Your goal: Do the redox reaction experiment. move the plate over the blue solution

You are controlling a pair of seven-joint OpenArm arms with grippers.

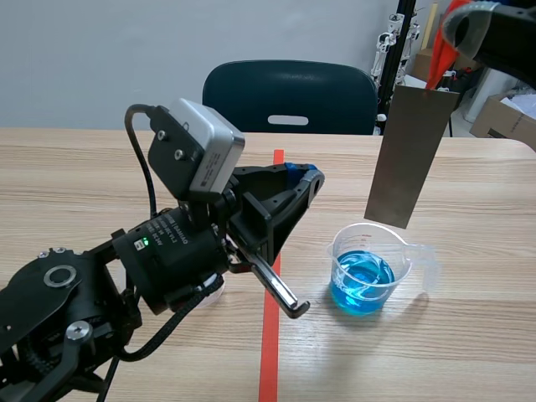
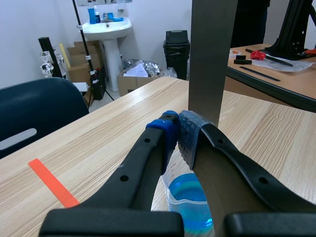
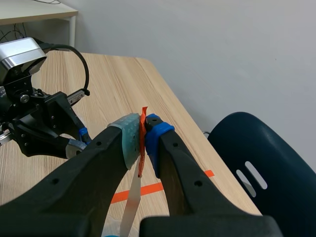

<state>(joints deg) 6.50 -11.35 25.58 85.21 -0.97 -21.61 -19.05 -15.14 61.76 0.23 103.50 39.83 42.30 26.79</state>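
Pads meet at the tip of the left tool (image 2: 177, 126), which is closed on nothing and held above the bench (image 1: 84, 159). Below its fingers stands the beaker (image 1: 373, 261), clear plastic, with the blue solution (image 1: 362, 289) filling its lower part. A red tape (image 1: 268, 360) line runs along the bench under this tool, beside the beaker. Ahead of the left tool's tips, and above the beaker, the plate (image 1: 409, 155) hangs upright. It is a flat grey metal strip, and its lower edge sits over the beaker's far rim, above the liquid and not in it. The right tool (image 3: 141, 132) is clamped on an orange strip (image 3: 143, 114), which shows between its pads, and the plate drops straight down from that grip. Beyond both tools, past the bench's far edge, stands a dark chair (image 1: 289, 96).
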